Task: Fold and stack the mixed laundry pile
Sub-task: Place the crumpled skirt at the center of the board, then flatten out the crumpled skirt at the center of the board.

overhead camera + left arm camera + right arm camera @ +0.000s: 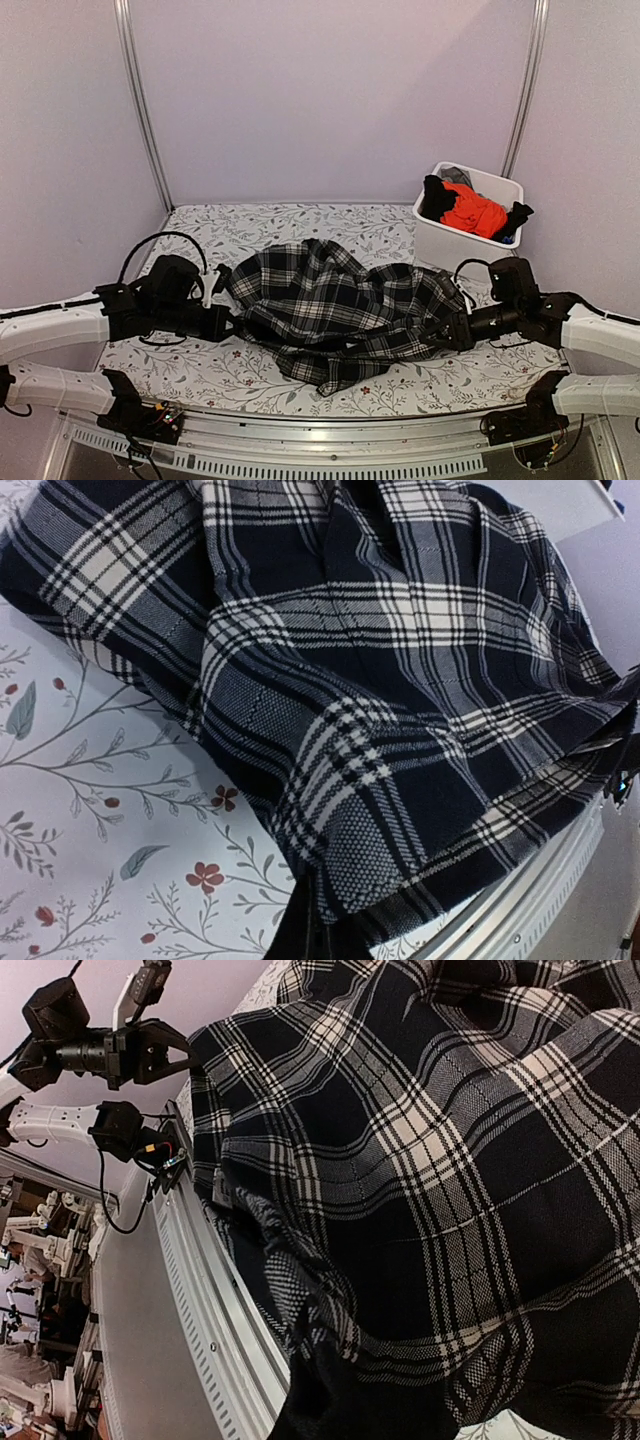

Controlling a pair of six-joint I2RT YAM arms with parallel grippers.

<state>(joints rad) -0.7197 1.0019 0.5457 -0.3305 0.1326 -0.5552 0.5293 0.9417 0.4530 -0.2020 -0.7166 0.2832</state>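
Plaid garment: black-and-white plaid cloth (335,305), bunched and deeply creased, not folded. It spreads across the middle of the table, from near the left edge to just in front of the bin, and its lowest fold reaches toward the near edge.
Weave up close: broad dark squares crossed by white and grey stripes (380,680). Heavy folds fill most of the right wrist view (450,1160).
Left gripper: at the garment's left end (228,322), jaws closed tight on a pinch of the plaid cloth. It also shows small in the right wrist view, at the cloth's far end (188,1055).
Right gripper: at the garment's right end (452,330), jaws closed narrow on the plaid cloth, the fingertips buried in the folds.
Cloth between the grippers: it sags in a loose heap on the tablecloth (230,230), which is white with a floral print.
Bin: a white rectangular plastic one (440,245) at the far right corner of the table, just behind the plaid garment's right end.
Bin contents: an orange-red garment (474,212) heaped in the middle, black garments (436,195) on both sides of it, one draping over the right rim, and a grey garment (457,175) at the back.
Near edge: a metal rail (540,900) runs along it, close beside the garment's lower fold.
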